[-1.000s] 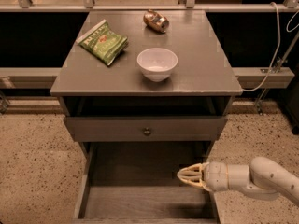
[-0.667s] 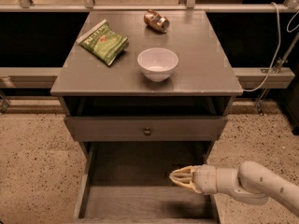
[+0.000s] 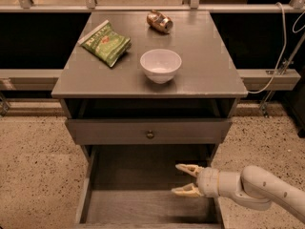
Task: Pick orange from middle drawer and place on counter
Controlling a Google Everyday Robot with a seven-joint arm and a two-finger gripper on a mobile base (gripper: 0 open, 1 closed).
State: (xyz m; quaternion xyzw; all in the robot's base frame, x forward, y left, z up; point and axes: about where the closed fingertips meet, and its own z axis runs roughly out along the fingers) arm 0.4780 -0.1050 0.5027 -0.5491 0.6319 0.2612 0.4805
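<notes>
In the camera view I see a speckled tan floor (image 3: 33,166) and a grey cabinet standing on it. Its flat, square, grey top is the counter (image 3: 209,66). A round white bowl (image 3: 160,65) sits on the counter, near the front edge. A flat green snack bag (image 3: 106,43) lies to the left of the bowl and a bit further back. A brownish shiny metal can (image 3: 159,21) lies on its side behind the bowl, near the back edge.

Below the bowl there is a grey drawer front with a small round knob (image 3: 109,131). It is pulled partly out. Lower still, the wide, shallow grey wooden middle drawer (image 3: 133,206) is pulled out towards me.

My white robot arm (image 3: 267,190) comes in from the right, far below the bowl. Its gripper (image 3: 185,180) is over the right side of the middle drawer and points left. The two tan fingers (image 3: 187,168) are spread apart with nothing between them.

I cannot see the orange anywhere.
</notes>
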